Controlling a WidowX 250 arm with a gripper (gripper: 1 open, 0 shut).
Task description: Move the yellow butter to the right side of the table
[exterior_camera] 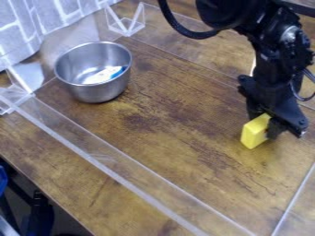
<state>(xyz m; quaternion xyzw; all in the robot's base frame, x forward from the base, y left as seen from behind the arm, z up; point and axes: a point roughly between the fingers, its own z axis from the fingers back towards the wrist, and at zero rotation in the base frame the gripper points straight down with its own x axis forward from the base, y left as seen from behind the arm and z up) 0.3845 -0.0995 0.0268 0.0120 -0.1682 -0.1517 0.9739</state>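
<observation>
Arm [234, 14] cut off by top edge. Upper end of butter [255, 133] covered by hand [274, 112]; grip contact hidden. Bowl [91, 71] contents blurred, not identifiable.

Butter [255, 135]: bright yellow, plain. Gripper [274, 120] and arm: black. Table [160, 120]: dark brown wood grain, paler weathered streaks. Walls [99, 152] at near edge: clear acrylic. Bowl [92, 72], far left: shiny steel grey, a pale blue item [110, 72] inside. Backdrop at far left: white grid pattern.
</observation>
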